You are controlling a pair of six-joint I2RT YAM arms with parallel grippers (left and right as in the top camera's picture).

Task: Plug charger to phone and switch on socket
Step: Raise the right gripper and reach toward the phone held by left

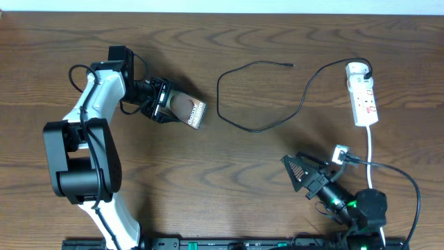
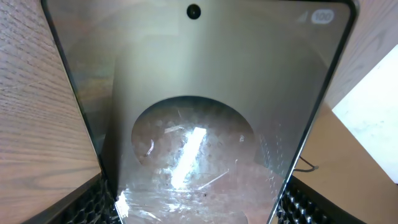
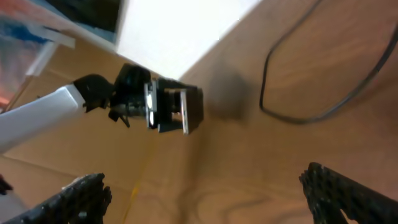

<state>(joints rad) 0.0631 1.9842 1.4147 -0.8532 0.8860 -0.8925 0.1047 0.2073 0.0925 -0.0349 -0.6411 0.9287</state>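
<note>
The phone (image 2: 199,118) fills my left wrist camera. It is a grey-bronze slab with a brown oval in its middle, and its lower edges sit between my textured black fingers (image 2: 93,205). My left jaws are partly closed and clamped on the phone's two long sides. From overhead, the phone (image 1: 189,111) sticks out of those jaws towards the middle of the table (image 1: 208,180), tilted, with its lettered end pointing away from my white left arm (image 1: 97,104). My right jaws are spread as wide as they go and hold nothing. Their two black fingers (image 3: 81,199) show at the bottom corners of the right wrist view, with bare wood between them. They hover low at the near right of the table, aimed across it at the phone (image 3: 186,112). The charger (image 1: 258,130) lies loose on the table between my two arms as a thin black cable in an open loop. Its small connector tip (image 1: 290,66) rests at the far side, well apart from the phone. The cable's other end runs up to the far end of the socket (image 1: 363,97), a white power strip with red marks at the far right. Its white cord (image 1: 370,149) trails back towards my right arm.
</note>
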